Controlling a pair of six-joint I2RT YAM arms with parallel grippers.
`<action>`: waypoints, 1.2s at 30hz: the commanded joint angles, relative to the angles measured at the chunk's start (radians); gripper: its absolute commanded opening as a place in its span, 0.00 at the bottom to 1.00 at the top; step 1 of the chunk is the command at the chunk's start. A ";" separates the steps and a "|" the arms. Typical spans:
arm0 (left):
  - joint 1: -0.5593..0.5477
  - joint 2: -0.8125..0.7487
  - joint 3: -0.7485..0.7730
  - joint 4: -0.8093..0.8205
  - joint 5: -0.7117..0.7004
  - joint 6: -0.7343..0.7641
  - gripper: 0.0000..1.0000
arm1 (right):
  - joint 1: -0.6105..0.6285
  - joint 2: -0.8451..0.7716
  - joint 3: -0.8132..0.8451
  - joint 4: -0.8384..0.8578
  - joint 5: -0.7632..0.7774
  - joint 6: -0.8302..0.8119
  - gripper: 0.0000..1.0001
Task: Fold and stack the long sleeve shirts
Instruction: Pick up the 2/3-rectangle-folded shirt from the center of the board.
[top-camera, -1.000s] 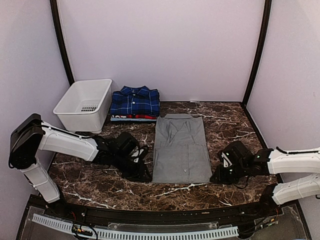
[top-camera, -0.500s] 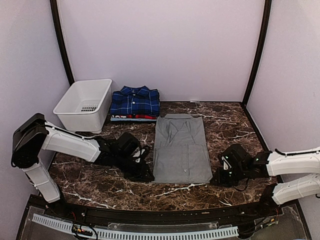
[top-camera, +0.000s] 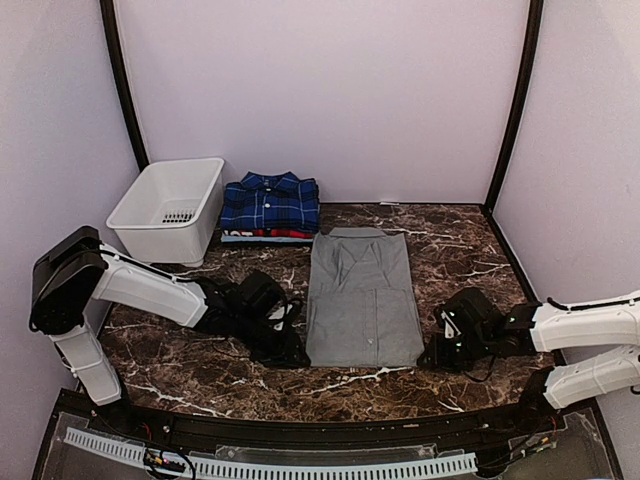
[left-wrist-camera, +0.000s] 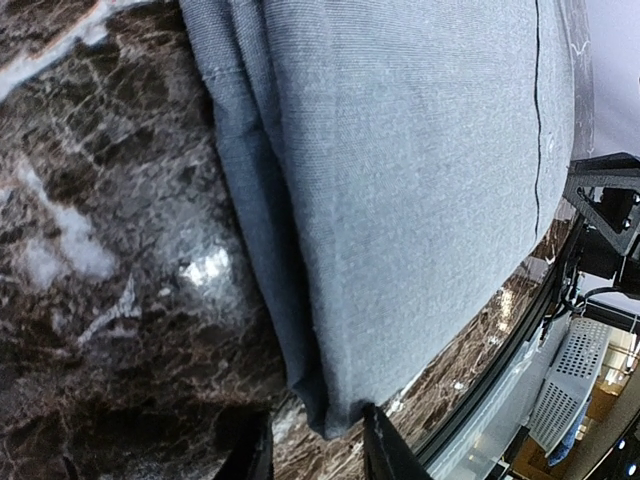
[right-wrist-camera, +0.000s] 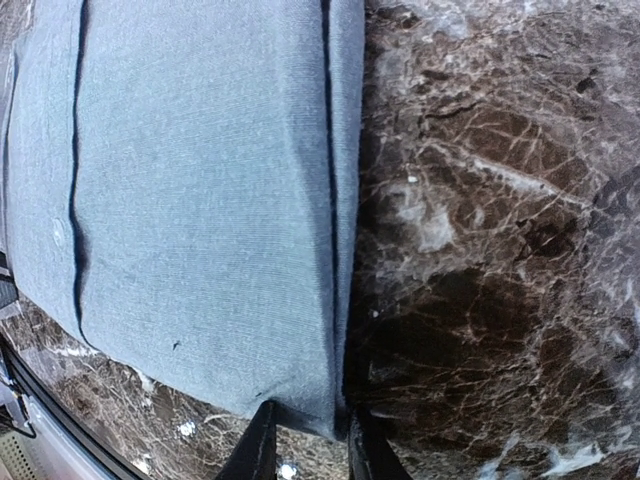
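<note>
Nearest me, at the front of the dark marble worktop (top-camera: 200, 375), both arms lie low and reach inward toward the light grey shirt (top-camera: 362, 300). The left claw (top-camera: 288, 350) sits at the shirt's near left corner. In its wrist view that folded corner pokes in between the two fingers (left-wrist-camera: 385, 455), which stand a little apart. A sliver of worktop shows beside the cloth, so I cannot tell whether the fingers are pinching it.

The right claw (top-camera: 432, 355) sits at the near right corner. Its fingers (right-wrist-camera: 262, 445) also straddle the edge, with the cloth nearly filling the gap, and I cannot tell whether this is a real grip either.

The grey shirt lies flat between the two claws as a long, narrow rectangle. Its back faces up, with the lower part folded up over it, and its collar is at the far end.

Beyond it, by the back wall, the dark blue plaid shirt (top-camera: 270, 203) lies folded on top of a shirt with red and white edges (top-camera: 268, 234). A white plastic basket (top-camera: 150, 225) stands just left of that stack.
</note>
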 joint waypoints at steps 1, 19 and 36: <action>-0.007 0.025 0.013 0.009 -0.023 -0.019 0.29 | 0.012 0.009 -0.023 0.028 0.002 0.019 0.22; -0.013 -0.078 0.044 -0.125 -0.042 0.032 0.00 | 0.088 -0.111 0.006 -0.054 0.016 0.057 0.00; -0.161 -0.402 0.077 -0.402 -0.160 -0.027 0.00 | 0.376 -0.340 0.250 -0.388 0.169 0.244 0.00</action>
